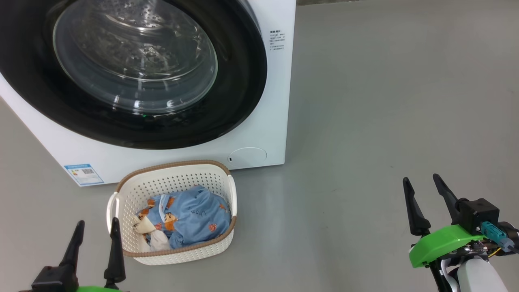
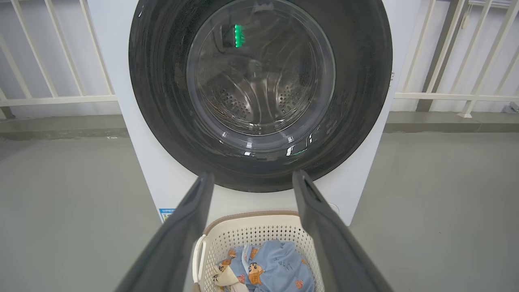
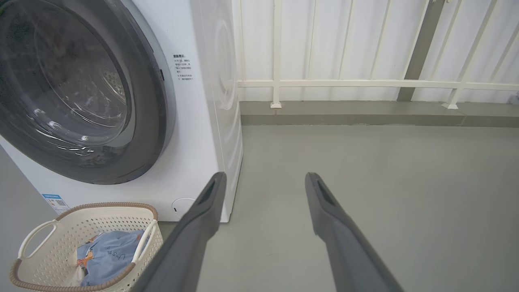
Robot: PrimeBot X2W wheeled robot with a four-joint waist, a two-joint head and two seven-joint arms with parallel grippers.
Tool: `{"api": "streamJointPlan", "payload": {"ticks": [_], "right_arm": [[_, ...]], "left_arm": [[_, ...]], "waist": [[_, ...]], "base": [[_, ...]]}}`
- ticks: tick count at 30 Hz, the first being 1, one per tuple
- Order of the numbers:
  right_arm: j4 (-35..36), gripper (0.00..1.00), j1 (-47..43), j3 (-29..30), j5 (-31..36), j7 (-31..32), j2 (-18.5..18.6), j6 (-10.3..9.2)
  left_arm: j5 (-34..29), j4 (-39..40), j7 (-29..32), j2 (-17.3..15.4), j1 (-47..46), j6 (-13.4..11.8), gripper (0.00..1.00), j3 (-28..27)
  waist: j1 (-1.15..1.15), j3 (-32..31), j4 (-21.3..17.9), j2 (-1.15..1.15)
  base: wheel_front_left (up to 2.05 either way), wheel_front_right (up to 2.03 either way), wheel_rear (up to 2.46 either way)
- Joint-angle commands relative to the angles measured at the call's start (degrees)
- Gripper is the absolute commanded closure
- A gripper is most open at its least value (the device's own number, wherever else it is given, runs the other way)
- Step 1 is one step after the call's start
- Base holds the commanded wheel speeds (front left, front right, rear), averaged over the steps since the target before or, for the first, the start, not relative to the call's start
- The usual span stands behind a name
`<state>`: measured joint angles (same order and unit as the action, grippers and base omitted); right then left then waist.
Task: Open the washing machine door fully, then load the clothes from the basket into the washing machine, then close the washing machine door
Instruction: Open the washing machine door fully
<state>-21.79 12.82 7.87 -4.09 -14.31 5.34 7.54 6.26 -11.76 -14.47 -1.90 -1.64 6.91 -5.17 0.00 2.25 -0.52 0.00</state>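
The closed washing machine door (image 1: 134, 65) blocks entry; the basket (image 1: 182, 179) is open from above.

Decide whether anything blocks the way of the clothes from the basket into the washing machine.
Yes: the washing machine door, shut, covers the opening of the washing machine. The clothes lie in the basket just in front of it.

1. The washing machine (image 1: 275, 121) stands on the floor (image 1: 385, 101) at 11 o'clock in the head view, its door (image 1: 239, 81) shut against its front.
2. The basket (image 1: 178, 180) stands just before it, at 6 o'clock from the door.
3. The clothes (image 1: 194, 219) lie in the basket.
4. The left gripper (image 1: 98, 221) is at 8 o'clock from the basket, the right gripper (image 1: 420, 177) well apart at 3 o'clock.
5. A railing (image 3: 365, 84) runs behind the machine.
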Motion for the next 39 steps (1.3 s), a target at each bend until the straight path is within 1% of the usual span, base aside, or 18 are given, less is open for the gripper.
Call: {"api": "streamJointPlan", "payload": {"ticks": [1, 7, 13, 19, 29, 33, 37, 39], "right_arm": [[1.6, 0.0, 0.5, -1.5, -0.3, -0.7, 0.2, -0.05], [1.8, 0.0, 0.2, -1.8, -0.8, -0.7, 0.3, -0.05], [1.3, 0.0, 0.5, -2.1, -2.7, -0.7, 0.3, -0.05], [1.5, 0.0, 1.6, -2.0, -3.8, -0.7, 0.8, -0.05], [2.2, 0.0, 5.0, -0.6, -8.9, -0.7, 0.9, -0.05], [1.8, 0.0, 7.3, 0.0, -14.0, -0.7, 0.9, -0.05], [0.3, 0.0, 9.7, 0.4, -23.1, -0.7, 0.5, -0.05], [-0.8, 0.0, 10.8, 0.1, -28.8, -0.6, 0.6, -0.05]], "left_arm": [[0.4, 1.5, -0.5, -1.0, -1.1, 0.4, 0.0, -1.6], [0.6, 2.5, -0.5, -1.0, -0.2, 0.4, 0.0, -1.0], [0.7, 3.7, -0.5, -1.0, 0.5, 0.4, 0.0, -0.5], [0.6, 5.0, -0.5, -1.0, 0.8, 0.0, 0.0, -0.2], [0.5, 7.1, -0.5, -1.0, 0.7, -1.0, 0.0, 1.4], [0.4, 7.6, -0.5, -1.0, 0.9, -1.3, 0.0, 2.5], [0.6, 7.6, -0.5, -1.0, 1.0, -1.7, 0.0, 3.7], [0.8, 7.6, -0.5, -1.0, 0.9, -1.9, 0.0, 4.3]], "waist": [[0.0, -0.1, 0.0, 0.0], [0.0, -0.4, 0.1, 0.0], [0.0, -0.4, 0.1, 0.0], [0.0, 0.4, 0.2, 0.0], [0.0, 2.5, 1.0, 0.0], [0.0, 3.4, 1.6, 0.0], [0.0, 4.0, 2.2, 0.0], [0.0, 4.5, 2.7, 0.0]], "base": [[0.0, 0.0, 0.0], [0.0, 0.0, 0.0], [0.0, 0.0, 0.0], [0.0, 0.0, 0.0], [0.0, 0.0, 0.0], [0.0, 0.0, 0.0], [0.0, 0.0, 0.0], [0.0, 0.0, 0.0]]}}
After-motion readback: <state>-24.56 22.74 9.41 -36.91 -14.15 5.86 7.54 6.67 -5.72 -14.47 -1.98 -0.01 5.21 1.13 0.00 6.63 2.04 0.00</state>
